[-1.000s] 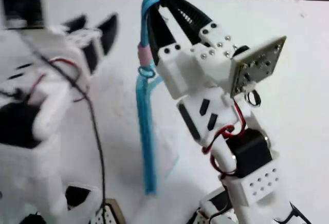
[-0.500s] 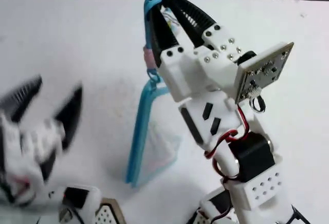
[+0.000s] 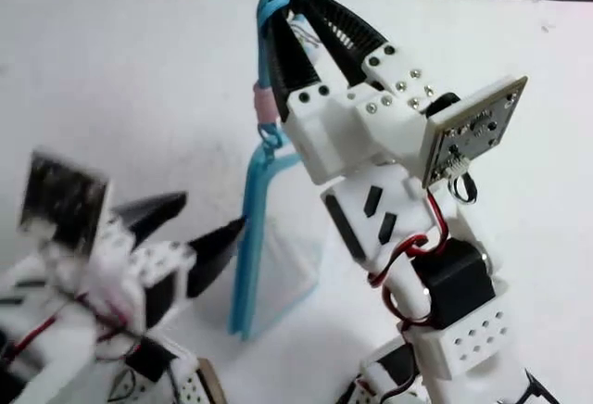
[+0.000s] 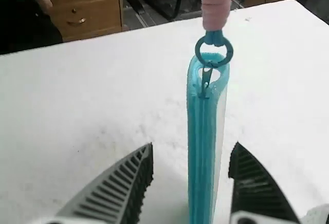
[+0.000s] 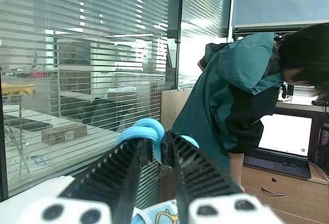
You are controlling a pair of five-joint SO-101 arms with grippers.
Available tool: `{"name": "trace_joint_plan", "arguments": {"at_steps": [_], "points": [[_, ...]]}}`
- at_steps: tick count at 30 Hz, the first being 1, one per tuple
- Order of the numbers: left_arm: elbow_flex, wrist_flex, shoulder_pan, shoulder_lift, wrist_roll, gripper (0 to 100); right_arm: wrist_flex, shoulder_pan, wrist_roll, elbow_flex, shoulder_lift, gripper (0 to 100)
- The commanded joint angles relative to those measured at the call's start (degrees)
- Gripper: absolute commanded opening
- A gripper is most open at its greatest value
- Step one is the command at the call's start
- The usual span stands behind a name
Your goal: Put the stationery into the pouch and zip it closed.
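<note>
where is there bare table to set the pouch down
Bare table lies left of the pouch, beyond the left gripper, out to the far edge. Another free patch is right of the right arm. It is crowded at the near edge, where the open left gripper straddles the pouch.

White desk [image 3: 120, 80] spans scene, near to far. Wooden drawer cabinet [image 4: 87, 8] with metal handles beyond desk edge. Slatted window blinds [image 5: 77, 54] in room behind. Lit laptop [image 5: 285, 142] on wooden drawer unit [image 5: 277, 190].
</note>
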Motion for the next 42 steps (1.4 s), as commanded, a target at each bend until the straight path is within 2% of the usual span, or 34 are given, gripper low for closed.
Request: {"name": "trace_joint_plan", "arguments": {"at_steps": [1,5,10,13,17,21,24,27,36,42], "points": [[1.9,-4.0,0.7,3.6,2.0,25,-0.7,0.5,0.1,-2.2,-1.2,1.6],[2.4,-5.0,0.9,5.4,2.0,25,-0.6,0.8,0.2,-2.2,-1.2,1.6],[2.6,-5.5,5.5,5.8,1.9,25,1.4,0.6,1.7,-2.2,-1.3,1.6],[4.9,-8.9,7.0,6.1,1.8,24,1.2,0.7,1.7,-2.2,-1.3,1.6],[6.2,-12.3,7.3,6.2,1.8,16,1.5,0.8,1.7,-2.2,-1.6,1.6],[8.6,-14.7,7.2,6.2,1.8,15,1.4,0.8,1.8,-2.4,-1.7,1.6],[8.8,-15.2,7.3,6.2,1.7,10,1.3,0.8,1.8,-2.4,-1.7,1.6],[8.5,-16.5,7.3,6.2,-1.3,3,1.2,0.8,1.8,-2.3,-1.5,1.6],[6.0,-12.8,7.7,6.2,-2.7,2,1.5,1.0,1.8,-2.2,-1.4,1.6],[-2.0,-4.7,13.9,6.2,-2.7,2,0.7,3.9,1.7,-1.1,-1.2,1.6]]}}
